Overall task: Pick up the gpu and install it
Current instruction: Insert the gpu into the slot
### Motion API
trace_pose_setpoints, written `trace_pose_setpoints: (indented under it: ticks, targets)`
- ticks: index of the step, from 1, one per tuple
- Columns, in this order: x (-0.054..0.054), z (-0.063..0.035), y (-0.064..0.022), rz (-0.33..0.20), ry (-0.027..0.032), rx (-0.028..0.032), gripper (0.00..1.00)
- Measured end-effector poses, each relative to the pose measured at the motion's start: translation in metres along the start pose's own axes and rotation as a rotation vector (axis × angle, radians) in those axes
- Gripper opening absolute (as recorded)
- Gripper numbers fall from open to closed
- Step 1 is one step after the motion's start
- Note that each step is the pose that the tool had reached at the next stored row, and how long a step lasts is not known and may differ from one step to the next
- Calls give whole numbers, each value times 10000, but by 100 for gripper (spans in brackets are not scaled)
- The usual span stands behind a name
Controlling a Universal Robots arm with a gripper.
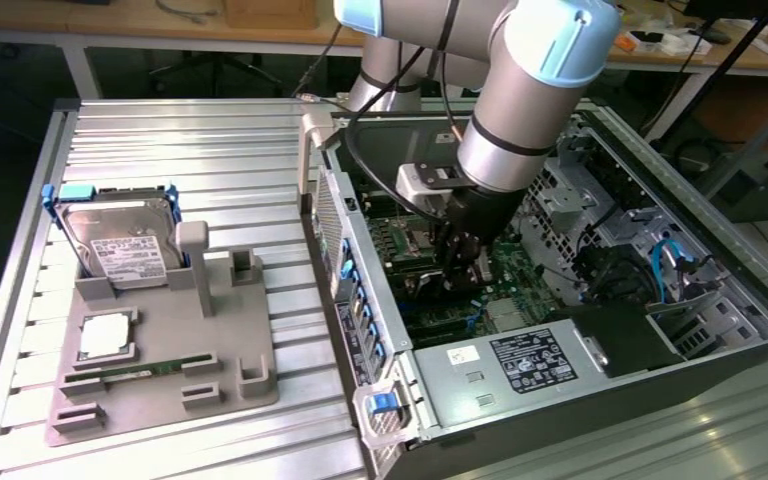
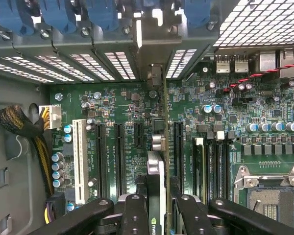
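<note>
A ribbed metal bench [image 1: 224, 150] carries a grey holder [image 1: 224, 330] at the exterior view's left and an open computer case [image 1: 598, 410] at its right.

Nearest on the holder lies a narrow green memory stick [image 1: 157, 367], with a square silver chip [image 1: 104, 335] just behind it. A silver hard drive [image 1: 124, 245] with a white label stands tilted at the holder's far end.

The case lies on its side with its interior facing up. A power supply [image 1: 518, 362] sits at its near end, and the green motherboard [image 1: 518, 270] lies beyond it. The arm [image 1: 518, 110] reaches down from above into the middle of the case, its black gripper [image 1: 462, 262] low over the motherboard.

In the wrist view the gripper's two black fingers [image 2: 134, 215] are closed on the gpu [image 2: 157, 171], which shows edge-on as a thin card standing upright between them. The card runs along the black expansion slots [image 2: 120, 156], with slots on either side of it and a white slot [image 2: 80, 161] further off. Whether it is seated in a slot cannot be told. Its far end reaches the vented rear slot covers [image 2: 120, 63], under a row of blue latches [image 2: 59, 14].
</note>
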State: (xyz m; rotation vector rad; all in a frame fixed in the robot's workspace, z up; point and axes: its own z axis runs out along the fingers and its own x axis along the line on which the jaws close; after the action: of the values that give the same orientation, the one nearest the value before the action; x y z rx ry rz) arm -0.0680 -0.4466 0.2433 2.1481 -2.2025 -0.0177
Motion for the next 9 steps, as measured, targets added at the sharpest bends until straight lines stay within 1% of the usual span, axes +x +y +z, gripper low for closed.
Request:
trace_pose_setpoints:
  ticks: [4,5,6,7,9]
  targets:
    - [0,0,1,1,0,5,27]
    - [0,16,10,5,2,75,27]
    - [0,41,22,5,3,128,27]
    - [-1,55,25,4,-4,149,27]
    - [-1,54,26,5,-3,149,27]
